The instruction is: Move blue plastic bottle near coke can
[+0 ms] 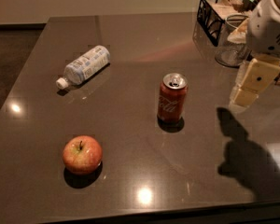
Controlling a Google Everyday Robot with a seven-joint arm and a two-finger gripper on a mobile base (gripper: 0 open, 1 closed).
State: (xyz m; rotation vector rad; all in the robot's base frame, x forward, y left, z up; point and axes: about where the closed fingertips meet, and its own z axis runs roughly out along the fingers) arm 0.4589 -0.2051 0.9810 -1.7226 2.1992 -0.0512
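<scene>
Gripper [246,90] is hanging at the right, can't tell how wide. Bottle [84,65] is lying sideways, far left of the can [172,98]; looking light, slick, squashy, so I'm guessing grabbing across the label.

Seeing one arm [270,24] only, upper right of frame, cropped by the top and right edges. White, rounded, bulky housing, angled down and to the left. Red strip just visible at its lower right, against the frame edge. Directly under the housing, hand [251,82] at right side of frame, about mid-height. Cream-coloured, blocky, two stepped parts, dark dot on the upper one. Tilted, lower end pointing toward lower left of frame. Hanging clear of the surface [130,171], apart from it. Throws a dark shadow [242,148] on lower right of frame, offset below the hand.
</scene>
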